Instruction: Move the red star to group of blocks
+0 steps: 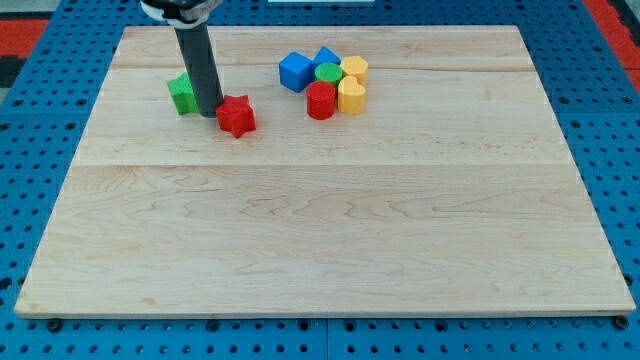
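The red star (238, 116) lies on the wooden board at upper left of centre. My tip (211, 112) rests just to the view's left of the star, touching or nearly touching it. A green block (182, 94) sits behind the rod, to its left, partly hidden. The group of blocks stands to the view's right: a blue cube (295, 71), a blue block (326, 57), a green cylinder (327, 72), a red cylinder (321, 100), a yellow block (354, 69) and a yellow heart-like block (351, 95).
The wooden board (320, 230) lies on a blue pegboard table (40, 120). The arm's rod (200, 60) comes down from the view's top left.
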